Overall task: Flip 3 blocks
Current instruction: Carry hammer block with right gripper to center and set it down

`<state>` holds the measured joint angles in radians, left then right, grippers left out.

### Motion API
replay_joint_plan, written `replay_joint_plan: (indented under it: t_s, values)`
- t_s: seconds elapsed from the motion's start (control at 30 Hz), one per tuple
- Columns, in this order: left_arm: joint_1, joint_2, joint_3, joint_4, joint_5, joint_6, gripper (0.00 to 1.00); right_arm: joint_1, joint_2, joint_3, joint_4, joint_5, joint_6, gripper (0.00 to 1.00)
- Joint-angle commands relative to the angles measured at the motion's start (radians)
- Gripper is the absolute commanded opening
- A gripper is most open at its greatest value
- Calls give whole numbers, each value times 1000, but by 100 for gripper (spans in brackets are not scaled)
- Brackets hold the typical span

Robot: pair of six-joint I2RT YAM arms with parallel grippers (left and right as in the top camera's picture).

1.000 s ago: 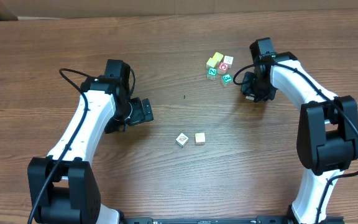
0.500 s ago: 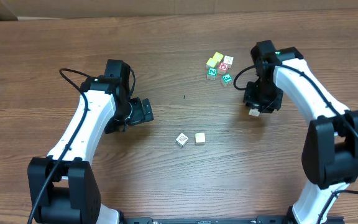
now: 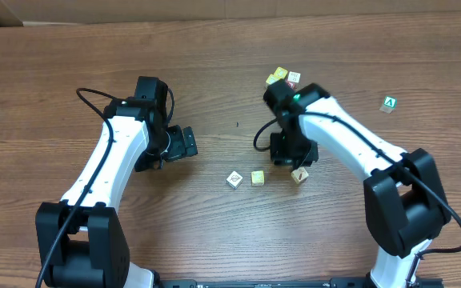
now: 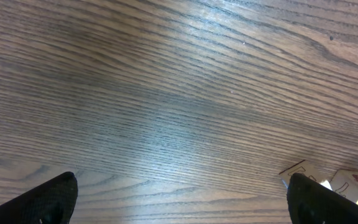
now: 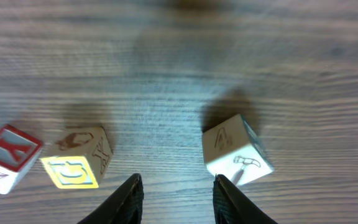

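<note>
nearest you, between the two arm bases, the table [image 3: 230, 240] is bare wood with plenty of room to move. the first things out from there are your three blocks, in a loose row at mid-table. the white block [image 3: 234, 179] is on the left and the yellow block [image 3: 258, 178] is just beside it with a narrow gap. the hammer block [image 3: 299, 174] lies a little further right, turned corner-on to the others.

your right gripper [image 5: 178, 190] sits just behind the hammer block, pointing down at the wood. its fingers stand part-way apart with nothing between them. in the wrist view the hammer block lies just past one fingertip, outside the gap and not gripped; you cannot tell whether that tip touches it. the yellow and white blocks lie off to the other side in that view, and the white one shows a red letter on its side face.

your left gripper [image 3: 189, 144] hangs over open wood well to the left of the row, spread wide and holding nothing. in its wrist view the white and yellow blocks show only at the lower right corner, beyond one finger.

further out, your right arm crosses in front of the cluster [image 3: 285, 77] of other blocks and partly hides it. the green block [image 3: 389, 102] lies alone well out to the right, with bare wood all round it. the table's far edge runs along the top, with cardboard [image 3: 6, 12] at its left corner.
</note>
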<state>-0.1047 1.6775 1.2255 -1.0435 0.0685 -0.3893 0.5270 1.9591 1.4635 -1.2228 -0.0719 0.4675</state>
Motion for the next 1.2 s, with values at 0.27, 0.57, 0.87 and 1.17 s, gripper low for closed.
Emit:
replay_joint_plan:
  t_s: [0.27, 0.57, 0.87, 1.17]
  values:
    - [0, -10, 6, 2, 7, 4, 100, -55, -24, 45, -3, 18, 29, 44]
    - [0, -10, 6, 2, 7, 4, 100, -198, -23, 21, -16, 18, 31, 20]
    - [0, -10, 6, 2, 7, 4, 100, -202, -23, -131, 84, -40, 87, 7]
    - [0, -10, 6, 2, 7, 4, 100, -129, -23, -188, 164, -181, 83, 8]
